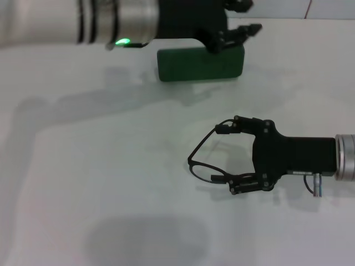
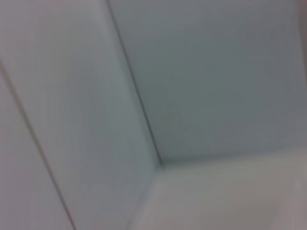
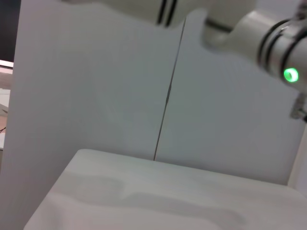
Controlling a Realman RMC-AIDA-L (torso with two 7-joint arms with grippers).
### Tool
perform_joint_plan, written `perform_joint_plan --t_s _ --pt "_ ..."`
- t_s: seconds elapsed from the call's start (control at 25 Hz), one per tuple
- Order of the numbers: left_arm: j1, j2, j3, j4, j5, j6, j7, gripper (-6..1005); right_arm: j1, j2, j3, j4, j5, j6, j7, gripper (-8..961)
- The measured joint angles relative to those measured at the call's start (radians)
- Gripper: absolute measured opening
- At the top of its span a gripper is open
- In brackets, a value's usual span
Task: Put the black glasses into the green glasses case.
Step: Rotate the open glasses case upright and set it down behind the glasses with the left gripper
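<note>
Toward the far end of the white bench (image 1: 83,177), the left gripper (image 1: 239,25) hangs with jaws spread over the closed green glasses case (image 1: 201,64); it should lift the lid before anything else. Nearer and to the right, the black glasses (image 1: 208,158) lie between the spread jaws of the right gripper (image 1: 230,158), which should close gently on the frame, not the lenses

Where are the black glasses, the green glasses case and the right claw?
black glasses (image 1: 201,169): head view, front frame rim.
green glasses case (image 1: 191,65): head view, closed lid.
right claw (image 1: 228,155): head view, between its fingertips.
</note>
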Motion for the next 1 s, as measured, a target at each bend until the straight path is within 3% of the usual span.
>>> perform_joint_plan --t_s 0.16,0.28,0.48,0.8,1.0 --pt "0.139 -0.004 0.001 -0.003 -0.278 -0.004 0.098 425 0.013 0.0 -0.001 -0.002 0.001 0.002 0.004 871" --pt "0.159 -0.001 -0.011 -0.01 -0.322 -0.036 -0.002 426 0.015 0.0 -0.002 -0.003 0.001 0.003 0.005 871" --pt "0.116 0.019 -0.044 -0.057 -0.165 -0.086 -0.28 427 0.017 0.0 -0.013 0.0 0.001 0.006 0.005 871" --pt "0.068 0.006 -0.048 -0.077 -0.026 -0.099 -0.401 428 0.018 0.0 -0.017 0.009 0.001 0.009 0.006 871" --pt "-0.079 0.016 -0.049 -0.201 0.089 -0.252 -0.553 430 0.021 0.0 -0.026 0.009 0.003 0.009 0.005 871"
